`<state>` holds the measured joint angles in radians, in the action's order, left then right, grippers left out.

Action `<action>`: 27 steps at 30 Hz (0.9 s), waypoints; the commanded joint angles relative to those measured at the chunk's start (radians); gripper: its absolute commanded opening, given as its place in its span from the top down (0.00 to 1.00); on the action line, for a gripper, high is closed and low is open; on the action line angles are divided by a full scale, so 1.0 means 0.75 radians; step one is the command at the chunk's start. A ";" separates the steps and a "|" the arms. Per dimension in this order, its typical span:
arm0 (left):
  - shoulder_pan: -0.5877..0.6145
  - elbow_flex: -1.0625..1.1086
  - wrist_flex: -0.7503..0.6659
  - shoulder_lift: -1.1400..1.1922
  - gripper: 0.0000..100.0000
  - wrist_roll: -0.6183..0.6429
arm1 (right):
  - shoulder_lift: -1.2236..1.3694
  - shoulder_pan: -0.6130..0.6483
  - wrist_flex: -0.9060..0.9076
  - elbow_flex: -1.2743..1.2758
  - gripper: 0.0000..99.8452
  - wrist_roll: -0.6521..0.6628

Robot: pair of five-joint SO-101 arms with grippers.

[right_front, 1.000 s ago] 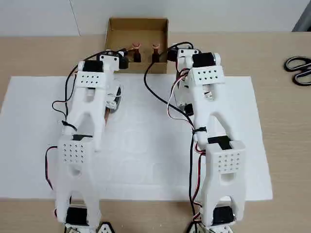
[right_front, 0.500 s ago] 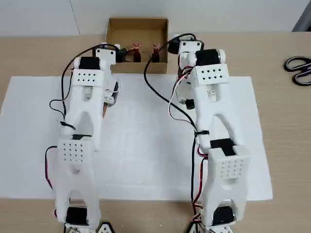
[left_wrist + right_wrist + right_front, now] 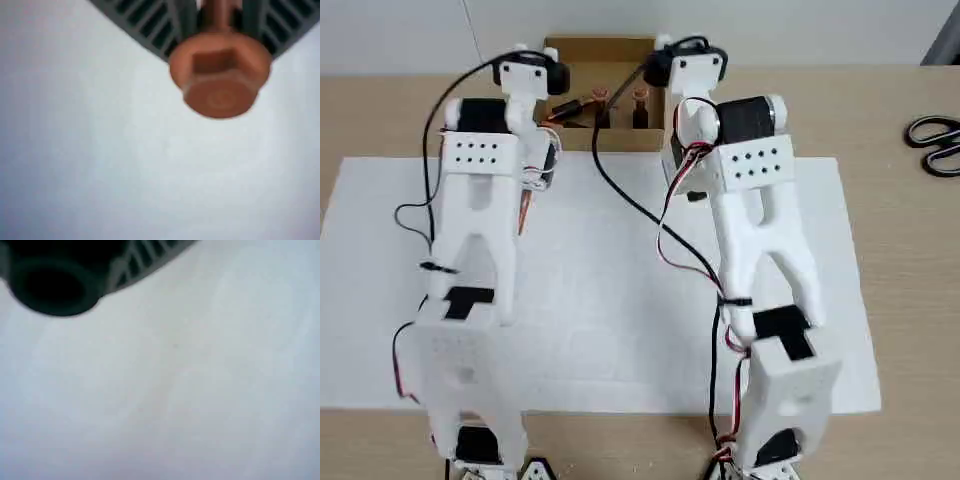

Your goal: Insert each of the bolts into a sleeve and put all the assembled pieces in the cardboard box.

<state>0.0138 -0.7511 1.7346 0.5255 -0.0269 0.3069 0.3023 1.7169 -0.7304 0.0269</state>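
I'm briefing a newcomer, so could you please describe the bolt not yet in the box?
Over the white sheet, short of the cardboard box, find the left gripper. It holds an orange-brown, hex-headed bolt; unlike the sleeved bolts in the box, it is bare.

The cardboard box (image 3: 605, 48) is sitting at the far side of the table (image 3: 900, 230), just behind the sheet (image 3: 620, 300), with two assembled pieces (image 3: 601, 103) standing side by side in it. I am holding the bolt (image 3: 220, 80) in my left gripper (image 3: 220, 17) above the sheet, before the box's left corner. I am holding the sleeve (image 3: 52, 287) in my right gripper (image 3: 65, 265) before its right corner. Scissors (image 3: 935, 145) are lying far right, off the sheet.
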 commanded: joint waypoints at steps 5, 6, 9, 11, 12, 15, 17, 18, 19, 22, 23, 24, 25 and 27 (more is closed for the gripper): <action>0.006 0.224 0.025 -0.522 0.99 0.108 | -0.361 0.009 0.013 -0.006 1.00 0.012; 0.006 0.265 0.025 -0.575 0.99 0.108 | -0.406 0.009 0.013 -0.006 1.00 0.012; 0.004 0.375 0.025 -0.736 0.99 0.108 | -0.549 0.013 0.017 0.016 1.00 0.012; 0.002 0.441 0.025 -0.847 0.99 0.108 | -0.656 0.015 0.017 0.086 1.00 0.012; 0.002 0.467 0.025 -0.904 0.99 0.106 | -0.709 0.015 0.017 0.129 1.00 0.012; 0.002 0.545 0.023 -1.060 0.99 0.106 | -0.873 0.015 0.015 0.291 1.00 0.012; -0.004 0.600 0.023 -1.154 0.99 0.106 | -0.977 0.015 0.011 0.407 1.00 0.012; -0.006 0.629 0.020 -1.193 0.99 0.106 | -1.026 0.015 0.007 0.471 1.00 0.010; -0.006 0.656 0.012 -1.227 0.99 0.106 | -1.063 0.015 0.007 0.524 1.00 0.010; -0.006 0.754 -0.020 -1.324 0.99 0.106 | -1.155 0.013 -0.013 0.694 1.00 0.006; -0.006 0.789 -0.041 -1.350 0.99 0.106 | -1.179 0.013 -0.032 0.753 1.00 0.004; -0.006 0.828 -0.057 -1.379 0.99 0.106 | -1.198 0.013 -0.056 0.818 1.00 0.004; -0.006 0.858 -0.074 -1.408 0.99 0.106 | -1.218 0.013 -0.087 0.878 1.00 0.004; -0.006 0.915 -0.110 -1.471 0.99 0.106 | -1.269 0.013 -0.169 0.986 1.00 0.002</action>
<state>0.0138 -0.0990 1.7008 -0.4948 0.0529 -0.5800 0.3099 1.6694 -0.0752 0.0269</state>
